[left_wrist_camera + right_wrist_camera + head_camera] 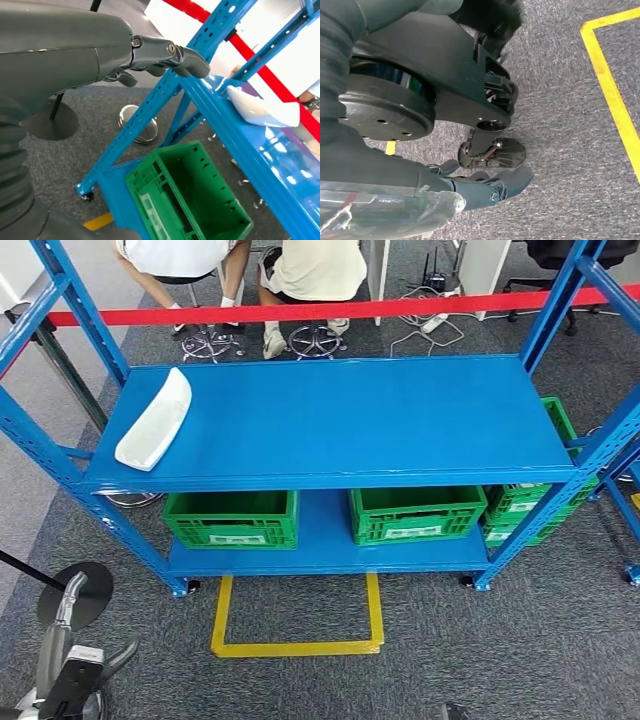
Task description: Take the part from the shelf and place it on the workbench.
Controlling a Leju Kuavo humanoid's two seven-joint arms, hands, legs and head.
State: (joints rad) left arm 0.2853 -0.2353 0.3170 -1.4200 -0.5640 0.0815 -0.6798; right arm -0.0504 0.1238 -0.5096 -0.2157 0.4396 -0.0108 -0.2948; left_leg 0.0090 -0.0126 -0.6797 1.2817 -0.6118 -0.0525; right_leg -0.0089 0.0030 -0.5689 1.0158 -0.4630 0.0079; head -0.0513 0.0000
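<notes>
Listing from the left: left hand (166, 55), low beside the shelf's corner upright, fingers extended, holding nothing. White curved plastic part (155, 420) lies flat at the left end of the blue metal shelf (340, 415), its tip near the front lip. Green plastic crates (230, 517) sit below. Right hand (490, 187) hangs over grey carpet, fingers loosely extended, unladen. Likely hazards: knuckles striking the upright; part nudged off the lip. Open deck runs rightward; red barrier tape (302, 312) bounds the rear.
</notes>
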